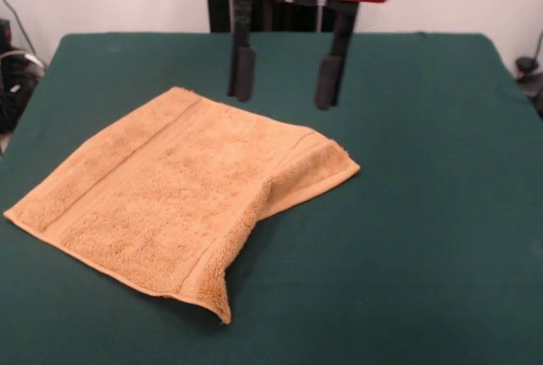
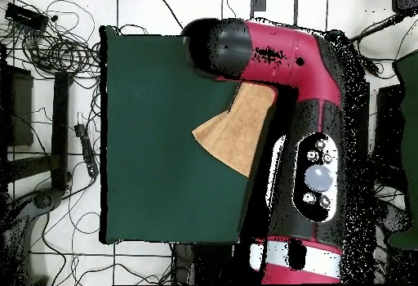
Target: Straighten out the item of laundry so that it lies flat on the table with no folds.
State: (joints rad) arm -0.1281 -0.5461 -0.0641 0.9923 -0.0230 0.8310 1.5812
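- 1 towel [image 1: 178, 199] lies on the table [image 1: 424, 212], its right side folded under at 3 o'clock.
- The gripper [image 1: 286, 85] hangs at 12 o'clock of it, jaws apart, empty.

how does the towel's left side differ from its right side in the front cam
In the front view, the towel's left side lies flat on the table, its woven band showing as one straight stripe; the right side is doubled over in a fold. The left edge hugs the felt; the right side's near corner lifts into a raised point. Both sides are the same golden-orange terry. The open gripper hangs above the far edge, touching neither.
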